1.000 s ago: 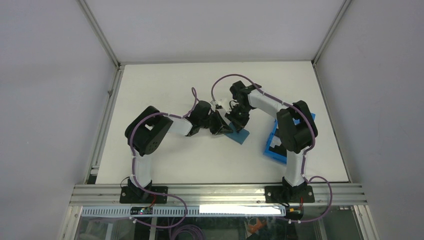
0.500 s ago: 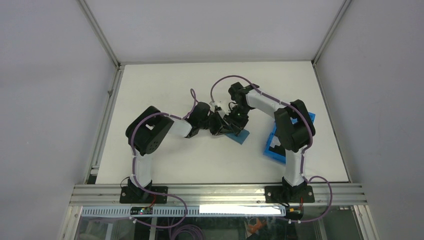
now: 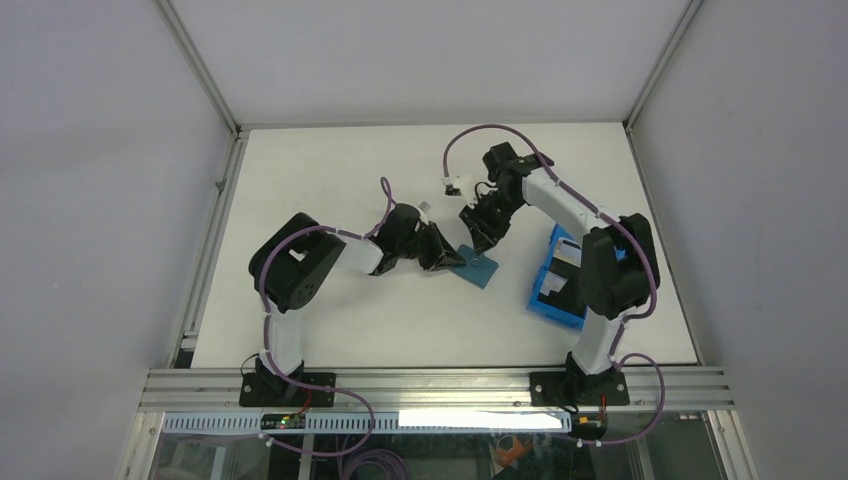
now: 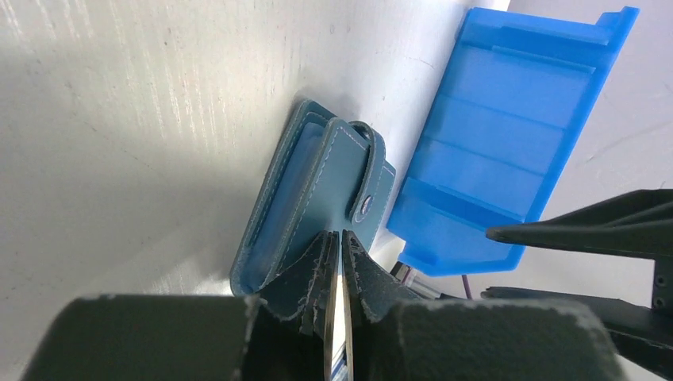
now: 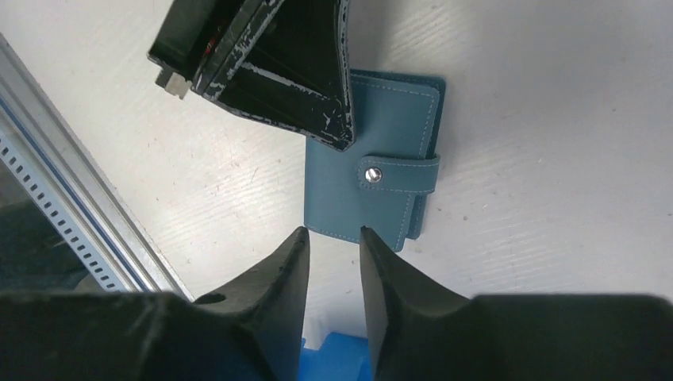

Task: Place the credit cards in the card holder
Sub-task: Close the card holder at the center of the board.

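Observation:
The teal card holder [image 3: 479, 268] lies on the table with its snap tab buttoned; it also shows in the right wrist view [image 5: 373, 171] and the left wrist view [image 4: 317, 186]. My left gripper [image 3: 453, 259] is shut with no card in it, its tips [image 4: 334, 235] at the holder's near edge. My right gripper [image 3: 484, 238] hovers above the holder's far side, its jaws [image 5: 333, 232] a little apart and empty. Dark and pale cards lie in the bright-blue bin [image 3: 548, 300], partly hidden by the right arm.
The blue plastic bin [image 4: 508, 135] stands just right of the holder, close to the right arm's base link. The table's metal side rail [image 5: 71, 214] runs along one edge. White table surface [image 3: 330, 180] stretches to the left and back.
My right gripper has drawn back from the left gripper and the holder, straight up. The left gripper stays at the holder.

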`<move>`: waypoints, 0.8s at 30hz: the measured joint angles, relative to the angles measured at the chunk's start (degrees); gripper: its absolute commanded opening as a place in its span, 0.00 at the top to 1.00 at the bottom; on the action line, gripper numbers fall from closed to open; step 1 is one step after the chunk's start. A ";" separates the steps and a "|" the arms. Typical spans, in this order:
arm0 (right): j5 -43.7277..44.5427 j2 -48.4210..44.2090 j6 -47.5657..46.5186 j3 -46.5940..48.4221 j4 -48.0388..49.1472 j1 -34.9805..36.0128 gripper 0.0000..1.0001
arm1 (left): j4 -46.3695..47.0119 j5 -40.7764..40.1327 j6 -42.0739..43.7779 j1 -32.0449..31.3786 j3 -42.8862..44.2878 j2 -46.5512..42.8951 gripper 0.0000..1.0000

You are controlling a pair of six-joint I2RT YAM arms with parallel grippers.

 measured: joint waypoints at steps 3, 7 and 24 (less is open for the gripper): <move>1.05 -1.18 0.92 -0.68 2.01 0.35 0.79 | -0.55 -0.02 0.35 0.00 0.02 -0.22 0.91; 4.76 -0.37 2.14 -2.08 4.31 1.57 0.81 | -0.94 -0.07 0.42 0.00 0.02 -0.44 0.91; 14.62 6.40 4.09 -2.32 7.48 5.68 0.91 | -1.51 -0.04 0.42 0.00 0.31 -0.46 0.91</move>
